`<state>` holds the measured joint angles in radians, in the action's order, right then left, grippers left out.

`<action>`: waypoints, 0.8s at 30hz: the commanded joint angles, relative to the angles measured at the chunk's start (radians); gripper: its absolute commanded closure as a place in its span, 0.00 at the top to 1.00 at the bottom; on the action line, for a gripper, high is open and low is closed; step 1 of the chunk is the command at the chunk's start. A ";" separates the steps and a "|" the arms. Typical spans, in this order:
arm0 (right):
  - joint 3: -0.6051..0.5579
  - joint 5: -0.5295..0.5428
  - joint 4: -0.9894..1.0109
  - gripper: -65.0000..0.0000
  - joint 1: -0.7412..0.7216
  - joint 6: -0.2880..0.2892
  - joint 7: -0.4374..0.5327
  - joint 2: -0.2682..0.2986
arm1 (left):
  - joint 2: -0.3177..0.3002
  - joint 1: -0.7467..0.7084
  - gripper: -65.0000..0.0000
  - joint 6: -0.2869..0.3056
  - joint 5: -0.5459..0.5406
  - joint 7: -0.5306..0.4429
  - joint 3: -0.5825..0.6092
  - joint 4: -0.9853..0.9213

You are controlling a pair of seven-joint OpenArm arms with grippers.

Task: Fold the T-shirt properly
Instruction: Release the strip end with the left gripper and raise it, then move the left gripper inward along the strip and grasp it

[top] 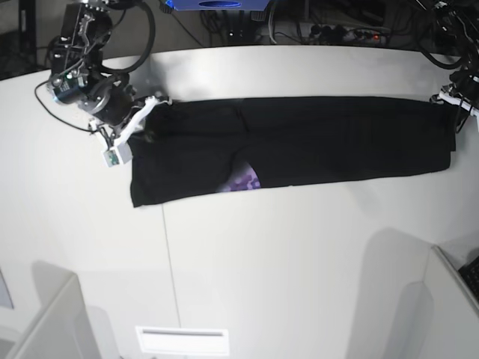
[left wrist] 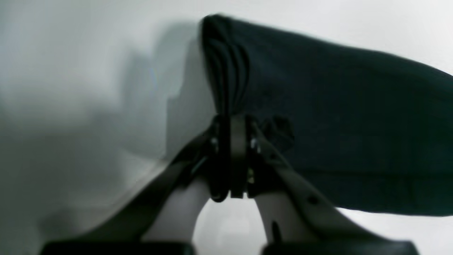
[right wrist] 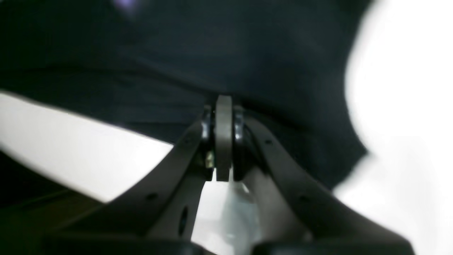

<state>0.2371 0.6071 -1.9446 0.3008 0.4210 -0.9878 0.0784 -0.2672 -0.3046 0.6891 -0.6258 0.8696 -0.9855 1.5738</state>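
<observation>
The black T-shirt (top: 299,142) lies stretched as a long folded band across the white table (top: 262,254), with a bit of purple print (top: 243,181) showing at its lower edge. My right gripper (top: 153,105) is shut on the band's left upper corner; in the right wrist view (right wrist: 223,106) its jaws pinch black cloth (right wrist: 247,53). My left gripper (top: 443,99) is shut on the right upper corner; in the left wrist view (left wrist: 233,118) bunched cloth (left wrist: 336,117) rises from the closed jaws.
Cables and a blue device (top: 217,6) lie beyond the table's far edge. A table seam (top: 171,277) runs toward the front. A grey panel (top: 45,321) stands at the front left and another edge (top: 453,280) at the front right.
</observation>
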 commanded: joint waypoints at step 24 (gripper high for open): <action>0.003 0.041 -0.017 0.00 -0.001 0.005 0.028 0.004 | 0.101 -0.095 0.00 -0.107 -0.012 -0.014 0.360 0.371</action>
<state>0.2359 0.6289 -1.9457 0.3080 0.4202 -0.9802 0.0769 -0.1543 -0.4015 0.5781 -0.6182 0.8791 -0.6209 1.9263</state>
